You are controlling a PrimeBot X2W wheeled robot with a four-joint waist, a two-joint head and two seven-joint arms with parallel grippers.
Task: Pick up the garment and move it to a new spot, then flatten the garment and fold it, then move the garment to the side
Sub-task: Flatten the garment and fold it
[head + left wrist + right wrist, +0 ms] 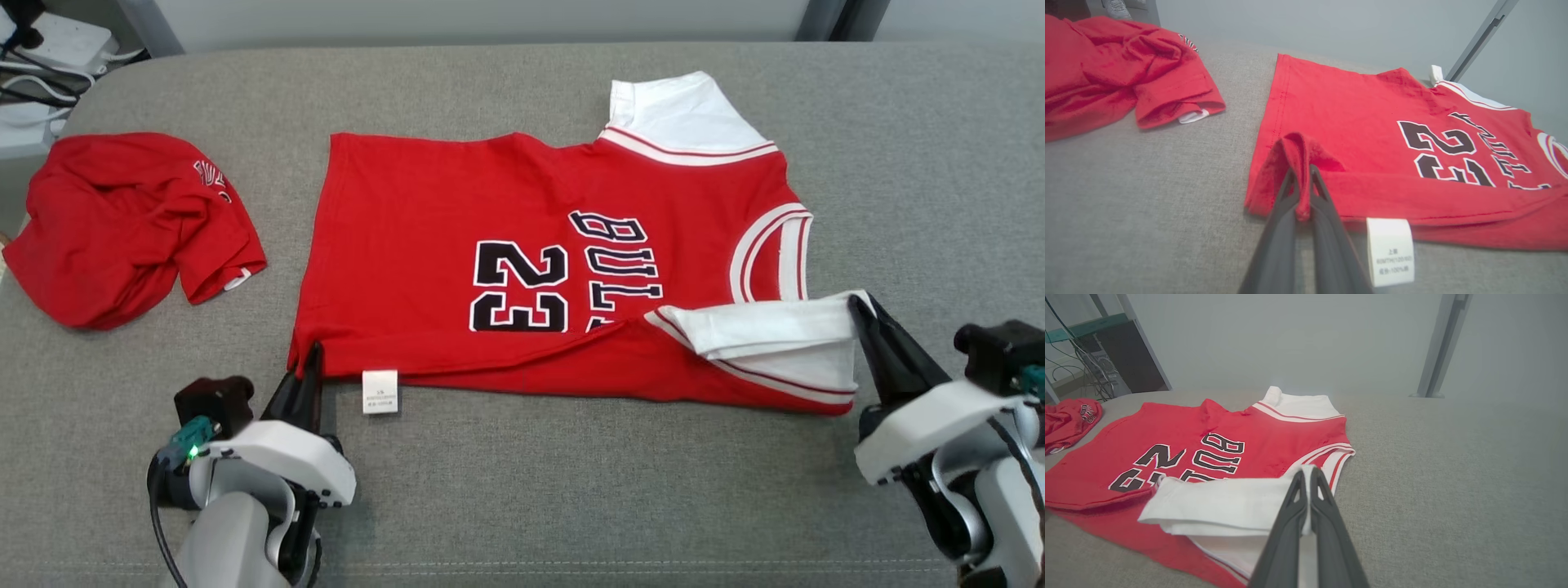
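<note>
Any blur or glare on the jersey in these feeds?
Head view: even light, jersey print sharp, no glare. Left wrist view: left claw blurred up close, care label soft. Right wrist view: hazy, white sleeve at the right claw washed out.

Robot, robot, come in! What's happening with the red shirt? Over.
Left gripper shut on jersey hem corner. Right gripper shut on its white sleeve. Crumpled red garment apart at left.

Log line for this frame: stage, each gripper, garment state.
stage: folding | left gripper: shut on jersey hem corner | right gripper: shut on white sleeve | near edge lifted
</note>
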